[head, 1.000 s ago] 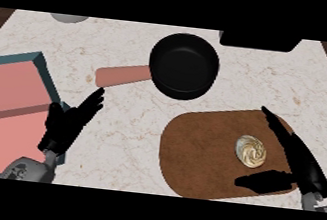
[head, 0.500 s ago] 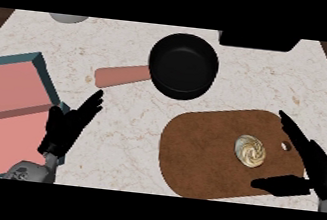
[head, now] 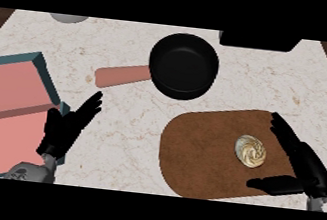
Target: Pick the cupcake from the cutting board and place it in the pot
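One cupcake (head: 250, 151), one cutting board (head: 199, 156), one pot (head: 183, 66), one teal box (head: 48, 86)

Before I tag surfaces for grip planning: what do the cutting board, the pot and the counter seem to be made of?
Cutting board: likely wood, matte; mottled dark brown surface. Pot: perhaps coated metal; plain black with a faint sheen, its pink handle possibly plastic. Counter: stone-like, maybe marble; pale with thin brownish veins.

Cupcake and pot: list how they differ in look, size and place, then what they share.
The cupcake is pale and swirled; the pot is black with a pink handle. The cupcake is smaller than the pot. The cupcake sits on the cutting board, the pot on the counter. Both look round.
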Robot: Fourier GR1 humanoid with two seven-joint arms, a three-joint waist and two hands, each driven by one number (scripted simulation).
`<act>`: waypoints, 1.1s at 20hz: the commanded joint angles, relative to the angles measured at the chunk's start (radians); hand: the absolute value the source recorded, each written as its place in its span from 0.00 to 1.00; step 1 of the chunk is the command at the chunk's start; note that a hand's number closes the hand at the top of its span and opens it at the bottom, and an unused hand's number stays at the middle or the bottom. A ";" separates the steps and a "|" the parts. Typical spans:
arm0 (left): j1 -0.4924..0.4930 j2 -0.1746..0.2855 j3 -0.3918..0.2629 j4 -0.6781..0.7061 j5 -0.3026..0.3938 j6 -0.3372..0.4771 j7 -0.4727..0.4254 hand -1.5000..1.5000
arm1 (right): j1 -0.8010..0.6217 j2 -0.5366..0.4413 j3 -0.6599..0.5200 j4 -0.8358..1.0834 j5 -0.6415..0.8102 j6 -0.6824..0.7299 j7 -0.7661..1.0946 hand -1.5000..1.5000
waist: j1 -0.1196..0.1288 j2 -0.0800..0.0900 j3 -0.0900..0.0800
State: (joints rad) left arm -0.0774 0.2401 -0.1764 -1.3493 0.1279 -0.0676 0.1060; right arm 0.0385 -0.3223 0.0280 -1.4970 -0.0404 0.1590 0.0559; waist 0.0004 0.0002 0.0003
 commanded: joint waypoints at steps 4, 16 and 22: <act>-0.030 -0.024 0.044 -0.015 -0.023 -0.033 0.046 0.50 | -0.011 0.082 -0.029 0.103 -0.006 0.025 -0.051 0.00 | -0.001 0.000 0.000; 0.021 -0.023 0.041 -0.004 -0.061 -0.046 -0.025 0.50 | -0.068 0.177 0.038 0.355 0.130 -0.020 -0.310 1.00 | 0.011 0.001 0.000; 0.001 -0.047 0.029 -0.059 -0.058 -0.028 0.056 0.50 | -0.081 0.180 -0.024 0.416 0.055 0.035 -0.414 1.00 | 0.014 0.001 0.001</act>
State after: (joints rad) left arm -0.0966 0.1926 -0.1387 -1.3682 0.0783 -0.0991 0.1487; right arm -0.0162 -0.2019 -0.0075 -1.1852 0.0354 0.1756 -0.3484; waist -0.0039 -0.0215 -0.0280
